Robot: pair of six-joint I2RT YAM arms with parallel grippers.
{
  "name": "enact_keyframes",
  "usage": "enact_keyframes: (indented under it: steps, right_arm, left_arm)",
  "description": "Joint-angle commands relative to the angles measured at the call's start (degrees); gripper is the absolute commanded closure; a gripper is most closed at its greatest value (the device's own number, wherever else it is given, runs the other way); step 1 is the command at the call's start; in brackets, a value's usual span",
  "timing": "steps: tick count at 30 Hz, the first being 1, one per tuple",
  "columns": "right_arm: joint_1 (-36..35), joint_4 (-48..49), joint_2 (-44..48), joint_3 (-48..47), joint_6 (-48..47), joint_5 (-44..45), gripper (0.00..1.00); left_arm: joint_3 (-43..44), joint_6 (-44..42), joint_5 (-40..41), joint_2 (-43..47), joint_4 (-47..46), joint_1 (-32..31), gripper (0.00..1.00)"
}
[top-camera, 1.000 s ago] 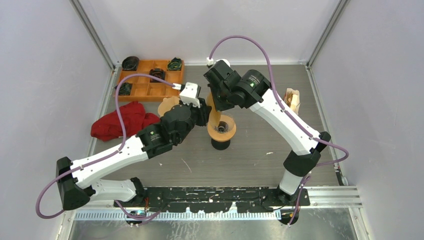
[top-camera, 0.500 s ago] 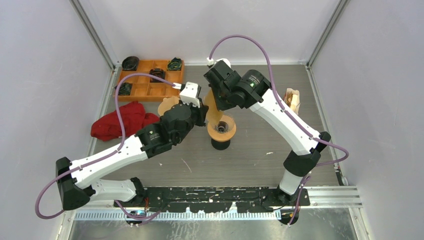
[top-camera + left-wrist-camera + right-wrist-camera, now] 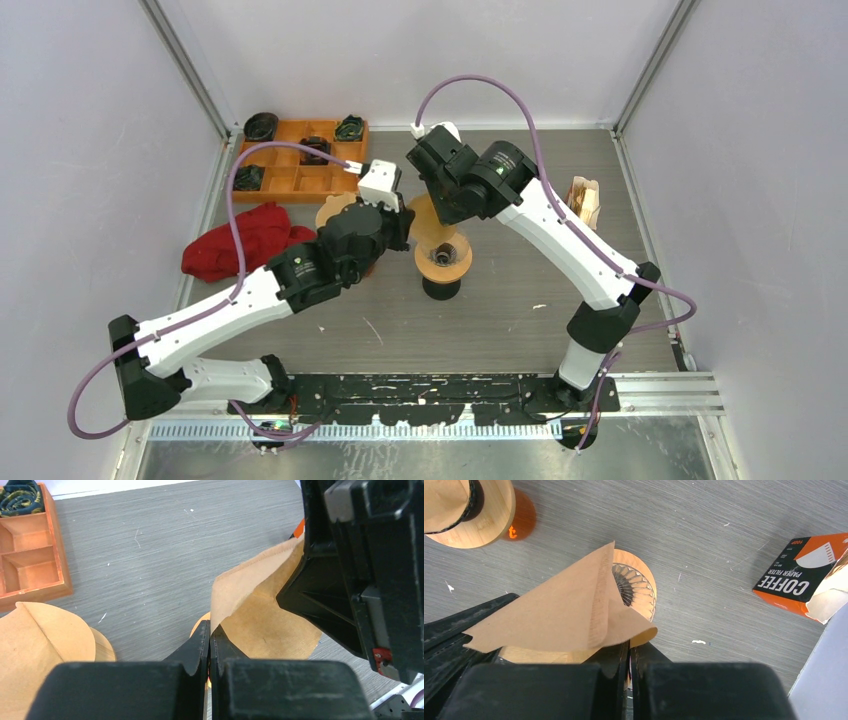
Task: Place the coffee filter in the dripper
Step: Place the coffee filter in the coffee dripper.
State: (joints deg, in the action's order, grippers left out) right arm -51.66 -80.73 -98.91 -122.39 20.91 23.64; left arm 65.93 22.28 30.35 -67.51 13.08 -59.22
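The coffee filter [image 3: 549,615] is matt, creased brown paper; the dripper [image 3: 645,576] collar is smooth wood, and the worktop [image 3: 699,510] is grey, matt and grained.

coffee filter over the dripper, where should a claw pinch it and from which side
By its thin free edge, pinched flat across the paper. The coffee filter is a folded sheet held above the dripper, so only an edge fits between jaws. The right claw has it at its near corner, the left claw at another edge, each from its own side.
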Motion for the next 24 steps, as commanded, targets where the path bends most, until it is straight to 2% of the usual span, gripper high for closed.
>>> enact_keyframes:
  steps: [1,12,17,24]
  right_arm:
    - [-0.2,-0.2,1.4,-0.7,-2.1,0.1,0.92]
    - [1.5,0.6,3.6,1.9,-5.2,-3.7,0.87]
    - [4.8,2.1,6.0,5.3,-7.0,-6.2,0.87]
    - [9.5,5.5,9.3,9.6,-8.8,-14.0,0.87]
  left_arm:
    - [3.7,0.3,-0.1,-0.3,1.3,0.1,1.00]
    - [8.0,2.3,-2.3,-2.9,8.6,0.1,1.00]
    - [9.3,2.9,-3.7,-3.5,10.6,0.6,1.00]
    - [11.2,3.9,-6.2,-4.8,13.2,1.6,1.00]
